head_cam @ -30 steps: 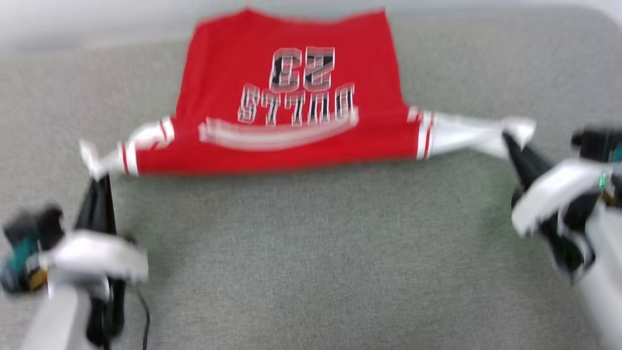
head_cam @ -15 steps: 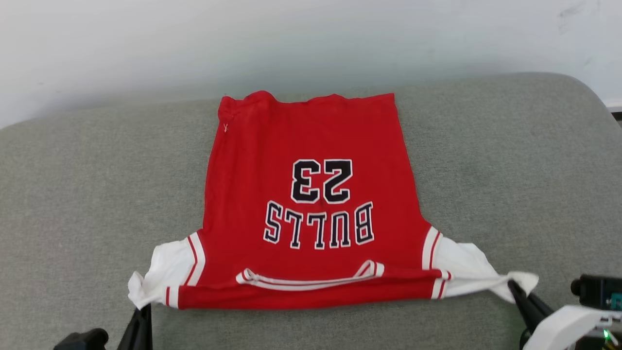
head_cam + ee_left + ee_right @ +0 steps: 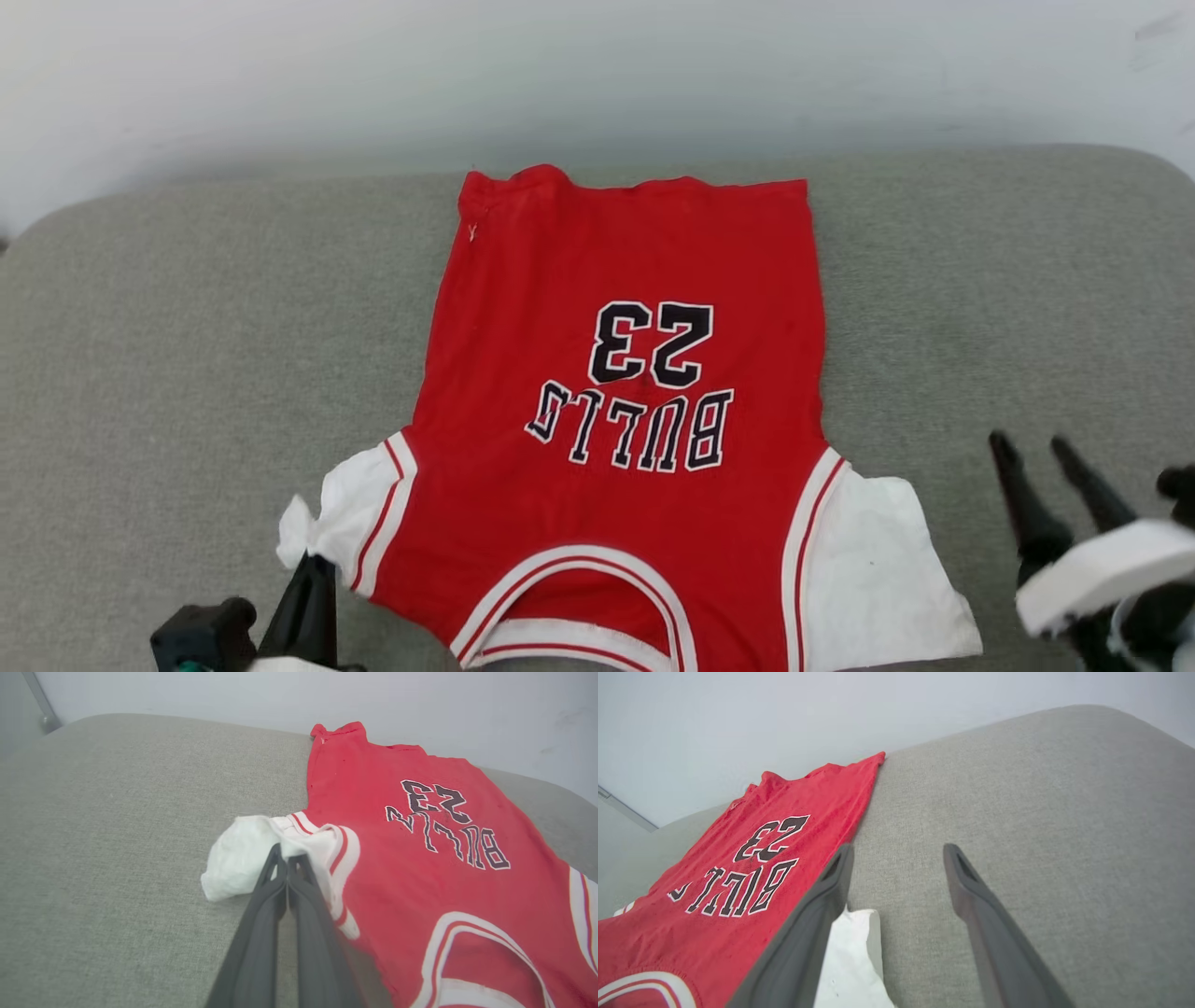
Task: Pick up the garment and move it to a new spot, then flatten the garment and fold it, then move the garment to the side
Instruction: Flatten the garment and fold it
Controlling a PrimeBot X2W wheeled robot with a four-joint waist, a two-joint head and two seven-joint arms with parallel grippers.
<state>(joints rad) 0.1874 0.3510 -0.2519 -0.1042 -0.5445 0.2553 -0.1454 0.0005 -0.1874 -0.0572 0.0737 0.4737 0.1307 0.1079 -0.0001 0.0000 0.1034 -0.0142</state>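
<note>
**A:** So, where is the red jersey T-shirt with white short sleeves (image 3: pixel 616 280) lying?

**B:** It is spread print-up on the grey fabric-covered table (image 3: pixel 187 327), with the hem toward the far pale wall (image 3: pixel 597 75) and the striped collar (image 3: pixel 569 597) nearest the robot. The left pincer (image 3: pixel 284 851) is clamped together on the bunched white left sleeve (image 3: pixel 233 858). The right pincer (image 3: pixel 899 848) stands apart, holding nothing, just right of the flat right sleeve (image 3: pixel 878 560).

**A:** What could go wrong from here?

**B:** I'd say the one-sided grip is the risk. Any pull from the left arm alone would drag the shirt askew and add creases. The "BULLS" lettering already buckles at its left end. Lifting that sleeve could also flop it over the red body.

**A:** Do the views differ?

**B:** Yes. The left wrist view shows cloth pinched between the fingertips, while the head view only catches that pincer low at its edge. The right wrist view shows bare table between the parted fingers and one finger passing over the sleeve corner, though I cannot tell whether it touches. The head view shows both sleeves but cuts off the collar end.
</note>
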